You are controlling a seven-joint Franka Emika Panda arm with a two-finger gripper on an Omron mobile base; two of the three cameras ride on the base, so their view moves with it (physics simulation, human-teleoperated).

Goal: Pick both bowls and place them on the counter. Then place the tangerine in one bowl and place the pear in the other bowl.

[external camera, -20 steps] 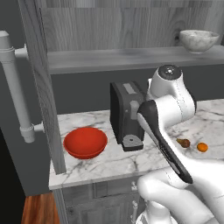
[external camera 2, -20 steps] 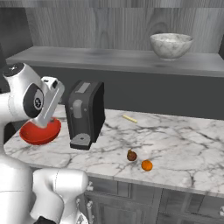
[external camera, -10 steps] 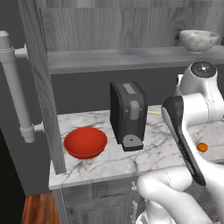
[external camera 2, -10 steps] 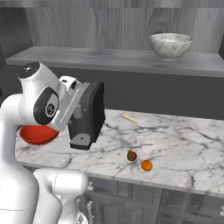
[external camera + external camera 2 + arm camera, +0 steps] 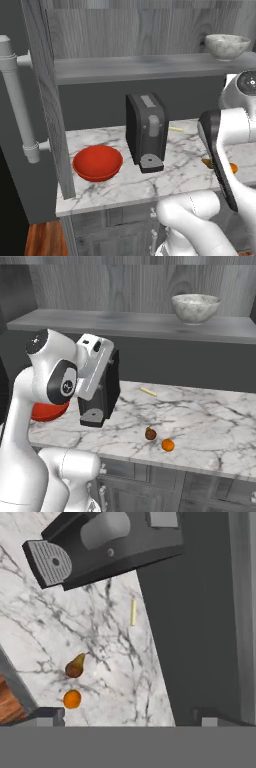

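Observation:
The red bowl (image 5: 97, 162) sits upright on the marble counter (image 5: 185, 167), left of the coffee machine; in the right base view my arm hides most of the red bowl (image 5: 48, 412). The marbled bowl (image 5: 196, 307) stands on the grey shelf (image 5: 125, 323) above. Near the counter's front edge lie the pear (image 5: 150, 433) and the tangerine (image 5: 168, 444), close together and apart from both bowls. My gripper (image 5: 130, 714) is open and empty, with its white hand (image 5: 94, 370) raised in front of the coffee machine. It looks down at the pear (image 5: 75, 666) and the tangerine (image 5: 72, 699).
A dark coffee machine (image 5: 146, 131) stands mid-counter between the red bowl and the fruit. A small pale stick (image 5: 148, 391) lies behind the fruit near the back wall. A cabinet side panel (image 5: 47, 100) and a grey pipe (image 5: 17, 100) bound the left side.
My arm has swung right and upward, away from the red bowl and across the coffee machine. The red bowl stays on the counter; the jaws stay open.

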